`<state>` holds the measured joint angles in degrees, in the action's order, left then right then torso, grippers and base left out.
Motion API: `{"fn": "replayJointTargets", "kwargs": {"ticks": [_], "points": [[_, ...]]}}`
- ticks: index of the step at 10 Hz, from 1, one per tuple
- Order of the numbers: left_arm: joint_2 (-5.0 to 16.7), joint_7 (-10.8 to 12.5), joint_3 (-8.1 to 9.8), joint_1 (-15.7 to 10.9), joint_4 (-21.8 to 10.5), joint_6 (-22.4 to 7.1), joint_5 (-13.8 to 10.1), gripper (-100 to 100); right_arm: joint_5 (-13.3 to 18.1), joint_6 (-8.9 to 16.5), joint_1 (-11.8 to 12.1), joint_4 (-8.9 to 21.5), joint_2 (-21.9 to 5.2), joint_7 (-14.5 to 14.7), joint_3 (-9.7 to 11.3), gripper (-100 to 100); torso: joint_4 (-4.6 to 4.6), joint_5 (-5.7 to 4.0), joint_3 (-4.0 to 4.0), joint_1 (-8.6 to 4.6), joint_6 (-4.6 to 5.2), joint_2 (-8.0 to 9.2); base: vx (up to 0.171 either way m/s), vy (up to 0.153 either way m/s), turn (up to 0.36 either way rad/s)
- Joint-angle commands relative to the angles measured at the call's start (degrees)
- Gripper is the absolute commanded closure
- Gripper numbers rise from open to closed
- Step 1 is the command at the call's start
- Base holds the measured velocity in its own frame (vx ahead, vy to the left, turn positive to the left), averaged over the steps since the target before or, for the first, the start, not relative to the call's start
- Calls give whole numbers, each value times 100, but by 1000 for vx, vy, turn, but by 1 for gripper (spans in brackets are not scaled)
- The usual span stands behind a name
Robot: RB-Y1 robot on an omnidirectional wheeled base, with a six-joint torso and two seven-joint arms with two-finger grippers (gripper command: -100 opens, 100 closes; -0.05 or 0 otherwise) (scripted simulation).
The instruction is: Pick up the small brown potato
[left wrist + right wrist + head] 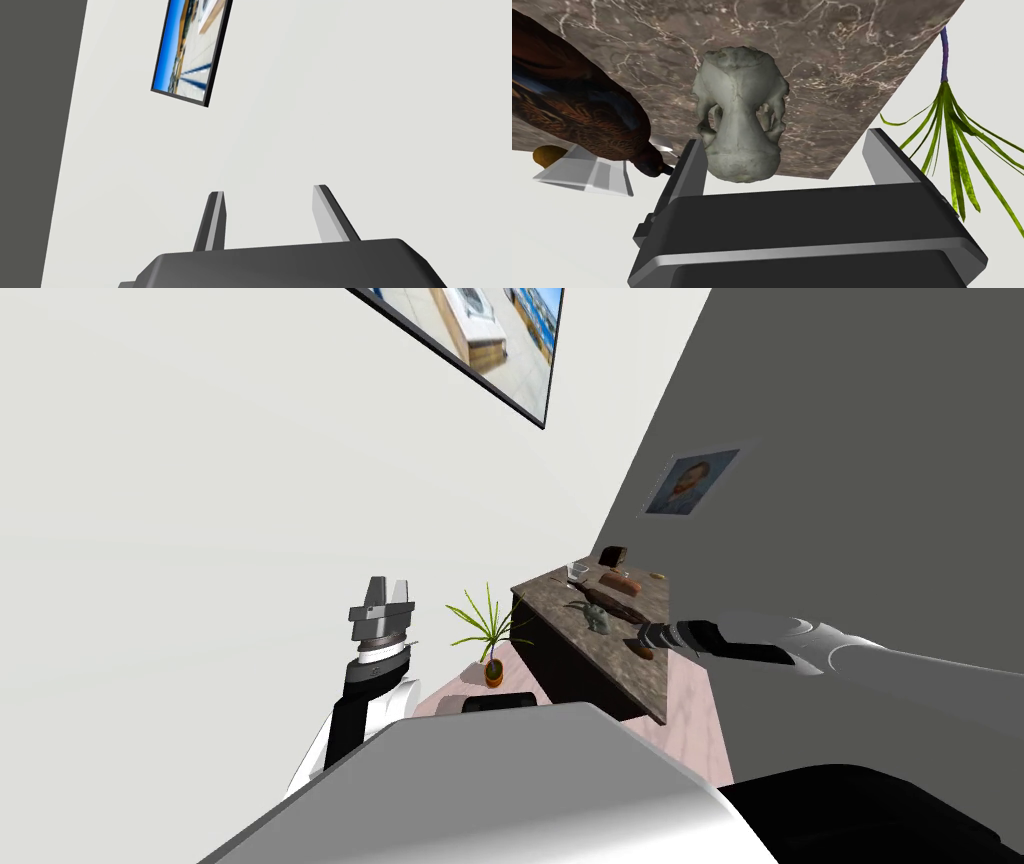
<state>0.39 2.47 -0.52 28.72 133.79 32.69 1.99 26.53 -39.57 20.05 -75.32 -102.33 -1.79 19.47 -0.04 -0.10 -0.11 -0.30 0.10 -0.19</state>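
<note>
Right gripper [786, 137], fingers apart, faced the skull [739, 115]; closing risked seizing it, not the potato [545, 154] beside the skull. Left gripper [268, 190] likewise apart.

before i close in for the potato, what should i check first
1. The right gripper is open: ok, its fingers stand wide apart.
2. Aimed at the potato: not ok, a pale skull sits between the fingers on the table.
3. Potato found: cannot tell. A small orange-brown lump beside the bird is partly hidden.
4. Room beside the fingers: not ok, the bird's tip lies close to one finger.
5. The left gripper is out of the way: ok, raised off to the side of the table, open.
</note>
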Motion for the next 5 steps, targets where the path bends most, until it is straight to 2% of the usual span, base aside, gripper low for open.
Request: {"fn": "replayJointTargets", "kwargs": {"ticks": [1, 2, 3, 5], "points": [[0, 0, 0, 0, 0, 0, 0, 0, 12, 93, 241, 75, -76, 167, 84, -100, 0, 0, 0, 0, 0, 0, 61, -95, 119], [0, 0, 0, 0, 0, 0, 0, 0, 105, 104, 360, 185, -52, 241, 210, -100, 0, -1, 0, -10, -1, 0, 92, -142, 156], [1, 0, 0, 0, 0, 0, 0, 0, 105, 104, 360, 185, -52, 241, 210, -100, -1, -6, -4, -27, -1, -8, 81, -128, 68], [0, 0, 0, 0, 0, 0, 0, 0, 268, 118, 632, 308, 133, 353, 503, -100, 0, -7, -1, -23, 1, -2, 73, -132, 103]]}}
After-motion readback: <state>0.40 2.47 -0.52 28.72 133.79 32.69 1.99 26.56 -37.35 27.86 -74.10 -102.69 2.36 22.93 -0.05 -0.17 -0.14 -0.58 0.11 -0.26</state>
